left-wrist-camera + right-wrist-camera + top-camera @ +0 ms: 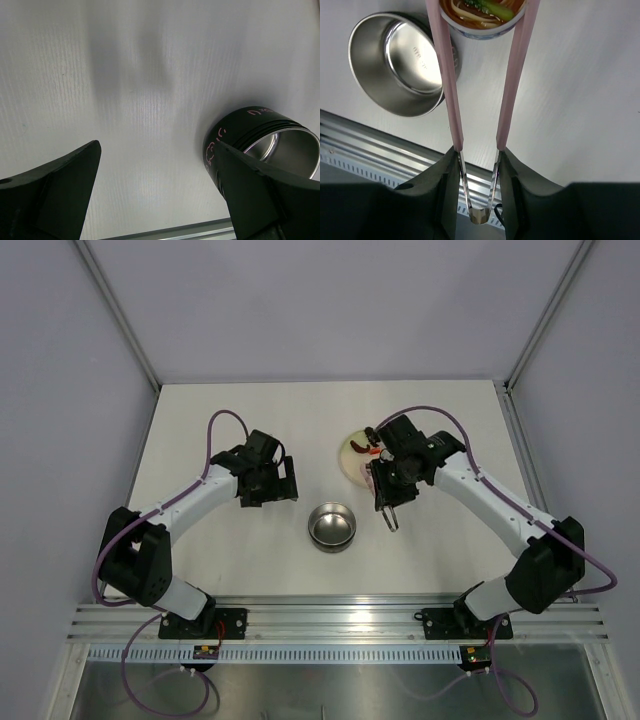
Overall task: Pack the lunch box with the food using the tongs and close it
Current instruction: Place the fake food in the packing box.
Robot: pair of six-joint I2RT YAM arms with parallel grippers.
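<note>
The lunch box [334,526], a round steel bowl, stands empty at the table's middle front. In the right wrist view the lunch box [395,60] lies at the upper left. My right gripper [477,155] is shut on the pale pink tongs [447,75] near their joined metal end. A bowl of toy noodles sits between the tongs' arms at the top edge. From above, the right gripper [385,490] hangs beside the cream plate [350,465], which carries a dark red food piece [365,448]. My left gripper [283,480] is open over bare table left of the bowl; the lunch box's dark outer wall [235,135] shows by its right finger.
An aluminium rail [330,618] runs along the near table edge, also seen as a rail [380,145] below the bowl. Grey walls close the table at the back and both sides.
</note>
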